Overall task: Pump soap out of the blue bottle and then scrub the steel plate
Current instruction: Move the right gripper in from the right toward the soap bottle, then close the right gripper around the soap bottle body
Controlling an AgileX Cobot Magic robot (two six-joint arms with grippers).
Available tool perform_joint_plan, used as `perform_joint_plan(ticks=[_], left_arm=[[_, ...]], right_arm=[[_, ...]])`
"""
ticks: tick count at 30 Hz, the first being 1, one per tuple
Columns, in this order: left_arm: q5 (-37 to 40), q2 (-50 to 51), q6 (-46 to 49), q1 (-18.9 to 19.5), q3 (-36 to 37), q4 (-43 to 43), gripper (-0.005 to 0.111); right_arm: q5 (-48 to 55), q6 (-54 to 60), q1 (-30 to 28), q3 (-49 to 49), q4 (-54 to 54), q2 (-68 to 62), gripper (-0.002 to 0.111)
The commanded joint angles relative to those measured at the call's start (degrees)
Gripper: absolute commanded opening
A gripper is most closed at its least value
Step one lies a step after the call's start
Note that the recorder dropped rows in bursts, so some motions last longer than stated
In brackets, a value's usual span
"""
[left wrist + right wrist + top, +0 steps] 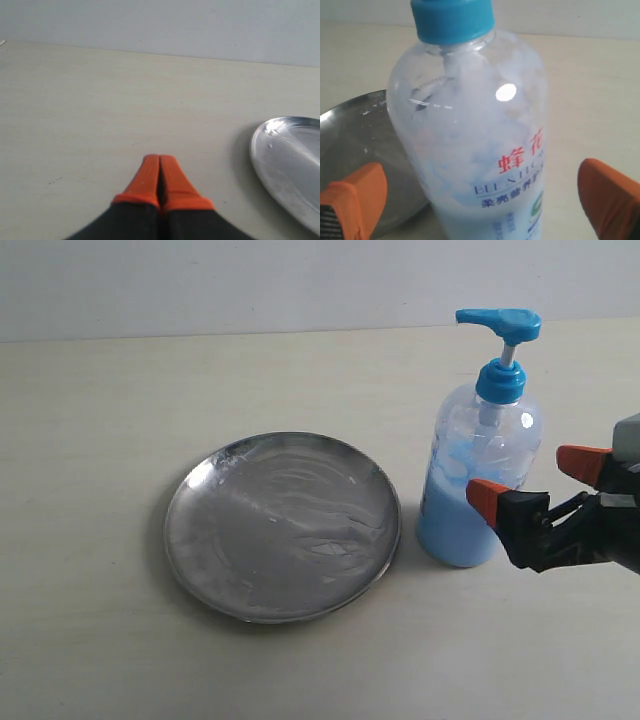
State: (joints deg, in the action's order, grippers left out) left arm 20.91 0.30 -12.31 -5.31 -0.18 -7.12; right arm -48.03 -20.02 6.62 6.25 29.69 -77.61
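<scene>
Steel plate [280, 525], one; blue bottle [478, 445], one; grippers, two: left gripper [160, 176] fingers together; right gripper [535, 480] fingers apart, flanking the bottle.

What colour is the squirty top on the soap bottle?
Bright blue. The pump head shows best in the exterior view.

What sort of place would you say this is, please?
Likely a robot test bench, not a real kitchen: a pale table against a plain wall holds a steel plate and blue bottle, with the right pincer alongside.
</scene>
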Motion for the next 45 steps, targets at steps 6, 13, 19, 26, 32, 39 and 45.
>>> perform_joint_plan(ticks=[6, 13, 19, 26, 32, 39, 45], left_arm=[[-0.56, -0.3, 0.2, 0.15, 0.18, -0.25, 0.0], [-0.56, -0.3, 0.2, 0.15, 0.18, -0.25, 0.0], [-0.56, -0.3, 0.2, 0.15, 0.18, -0.25, 0.0], [-0.56, -0.3, 0.2, 0.15, 0.18, -0.25, 0.0], [-0.56, -0.3, 0.2, 0.15, 0.18, -0.25, 0.0], [-0.56, -0.3, 0.2, 0.15, 0.18, -0.25, 0.0], [-0.56, -0.3, 0.2, 0.15, 0.18, -0.25, 0.0]], right_arm=[[-3.83, 0.57, 0.04, 3.98, 0.32, -9.05, 0.104], [-5.57, 0.57, 0.04, 7.3, 0.95, -14.23, 0.104], [-6.32, 0.57, 0.04, 9.76, 0.95, -18.06, 0.104], [-9.09, 5.51, 0.04, 10.85, -3.1, -20.93, 0.104], [-14.66, 8.09, 0.04, 11.87, -1.66, -24.34, 0.078], [-14.3, 8.81, 0.04, 14.17, -0.15, -28.33, 0.0], [-14.87, 19.03, 0.04, 14.17, 5.28, -28.33, 0.0]])
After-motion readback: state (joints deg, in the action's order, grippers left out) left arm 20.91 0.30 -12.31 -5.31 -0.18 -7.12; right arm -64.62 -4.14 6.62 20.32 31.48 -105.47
